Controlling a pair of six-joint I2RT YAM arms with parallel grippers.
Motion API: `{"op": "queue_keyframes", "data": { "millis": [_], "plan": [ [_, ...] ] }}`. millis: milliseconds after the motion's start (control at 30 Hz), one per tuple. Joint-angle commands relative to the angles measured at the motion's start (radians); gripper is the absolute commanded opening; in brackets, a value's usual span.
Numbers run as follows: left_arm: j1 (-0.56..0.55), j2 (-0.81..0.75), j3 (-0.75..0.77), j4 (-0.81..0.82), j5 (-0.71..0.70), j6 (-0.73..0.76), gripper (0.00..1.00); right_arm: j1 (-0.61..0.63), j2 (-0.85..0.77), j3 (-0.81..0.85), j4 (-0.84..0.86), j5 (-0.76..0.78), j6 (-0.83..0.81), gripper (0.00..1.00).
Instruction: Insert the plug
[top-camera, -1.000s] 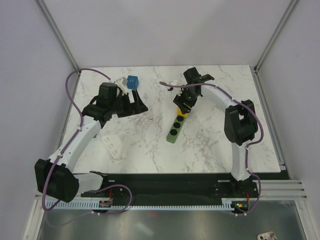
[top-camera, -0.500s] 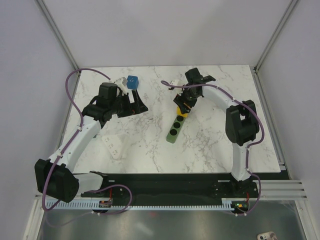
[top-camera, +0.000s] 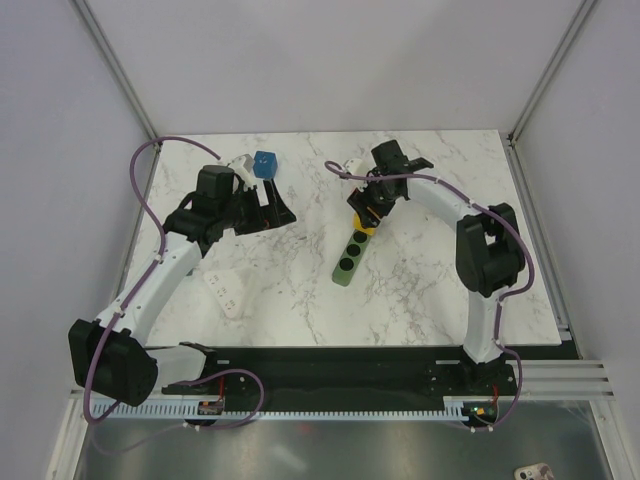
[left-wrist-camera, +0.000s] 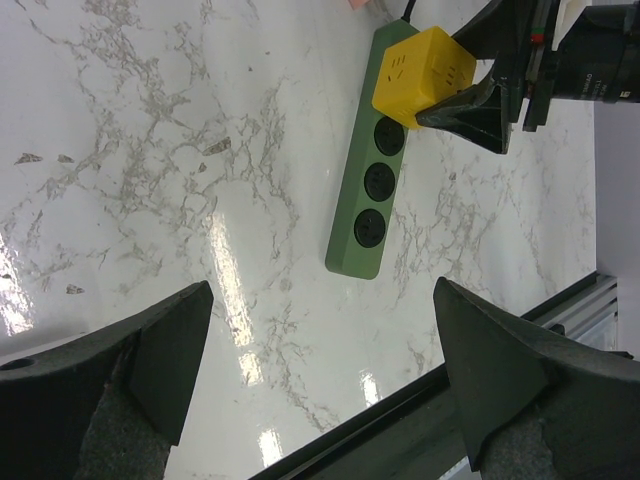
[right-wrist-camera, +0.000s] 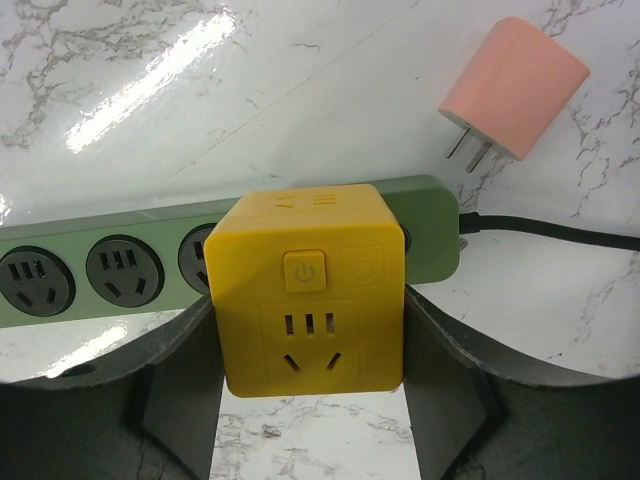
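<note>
With the yellow plug (right-wrist-camera: 305, 290) clamped by the right gripper (right-wrist-camera: 305, 305) and the left gripper (left-wrist-camera: 322, 288) spread empty, the unbraced green strip (right-wrist-camera: 100, 265) could be shoved aside

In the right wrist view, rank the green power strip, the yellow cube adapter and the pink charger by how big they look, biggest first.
1. green power strip, longest, running off the left edge.
2. yellow cube adapter, nearer the camera, so its rank against the strip is unsure.
3. pink charger, clearly smallest.

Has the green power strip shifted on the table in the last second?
No. The power strip lies at the same spot and angle against the near edge of the table.
</note>
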Motion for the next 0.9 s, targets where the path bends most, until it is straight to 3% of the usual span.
{"op": "queue_keyframes", "data": {
  "millis": [0,267,467,567,700,833,867],
  "plan": [
    [0.000,-0.015,0.004,0.033,-0.010,0.039,0.98,-0.052,0.102,-0.100,-0.066,0.311,0.142,0.15],
    [0.000,-0.007,0.003,0.033,-0.038,0.043,0.98,-0.104,0.004,-0.171,-0.059,0.422,0.166,0.08],
    [-0.001,0.008,-0.001,0.033,-0.052,0.046,0.98,-0.110,-0.093,-0.200,-0.063,0.465,0.169,0.11],
    [-0.008,0.019,-0.004,0.033,-0.064,0.047,0.98,-0.109,-0.137,-0.224,-0.055,0.472,0.166,0.20],
    [-0.017,0.028,-0.004,0.031,-0.078,0.053,0.99,-0.103,-0.162,-0.208,-0.038,0.431,0.166,0.46],
    [-0.026,0.039,-0.002,0.027,-0.092,0.059,1.00,-0.095,-0.164,-0.183,-0.032,0.432,0.172,0.60],
    [-0.026,0.041,-0.002,0.025,-0.095,0.061,1.00,-0.092,-0.165,-0.171,-0.032,0.431,0.178,0.71]
  ]
}}
